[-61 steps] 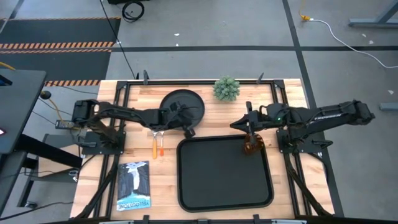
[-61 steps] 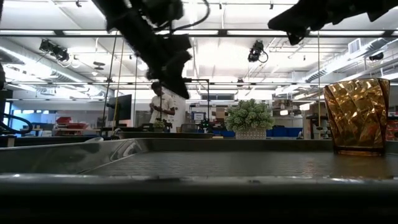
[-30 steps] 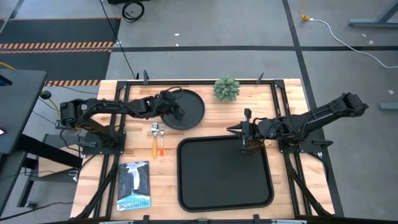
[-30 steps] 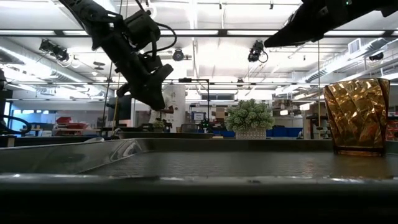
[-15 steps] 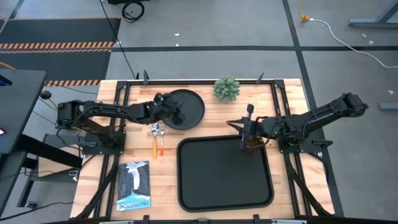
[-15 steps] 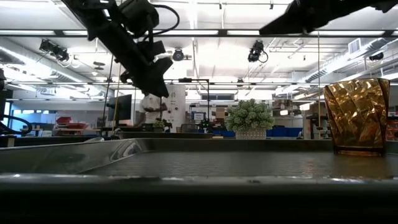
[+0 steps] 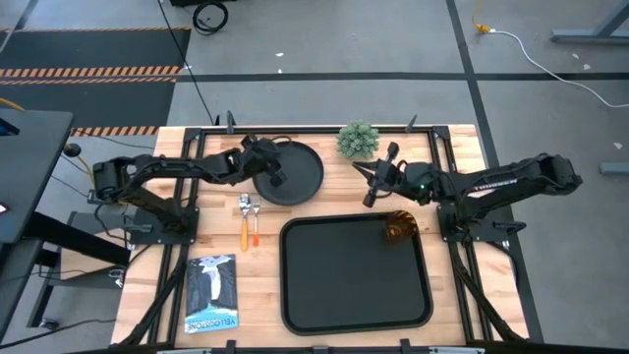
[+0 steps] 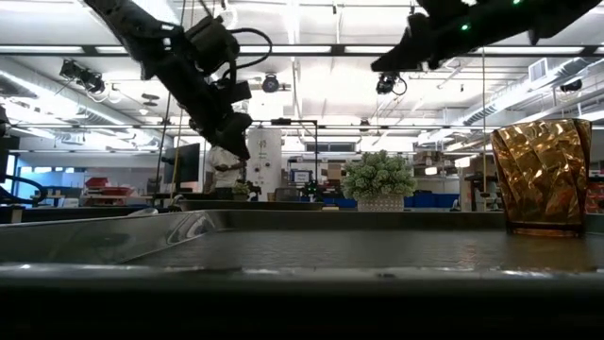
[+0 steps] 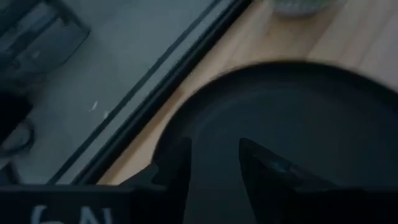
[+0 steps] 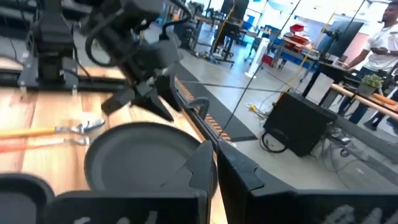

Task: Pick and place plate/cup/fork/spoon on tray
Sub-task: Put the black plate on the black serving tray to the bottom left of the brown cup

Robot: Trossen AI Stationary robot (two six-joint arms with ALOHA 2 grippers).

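Observation:
The round black plate [image 7: 300, 175] lies on the wooden table at the far side, left of the middle. My left gripper [image 7: 267, 169] is open and hangs over the plate's left part [image 9: 311, 118], clear of it. The amber cup [image 7: 398, 229] stands upright in the far right corner of the black tray [image 7: 354, 300]. My right gripper [image 7: 362, 182] is shut and empty, raised above the table between plate and cup. The spoon [image 7: 244, 228] and the fork [image 7: 256, 228] lie side by side on the table, left of the tray.
A small green potted plant [image 7: 359, 140] stands at the far edge, between the two grippers. A booklet [image 7: 211, 293] lies near the front left. The tray's inside [image 8: 283, 247] is bare apart from the cup [image 8: 543, 175].
My right gripper has gone level from over the cup toward the far edge and a little left; the cup stays upright on the tray. My left gripper has shifted slightly left over the plate, which has not moved.

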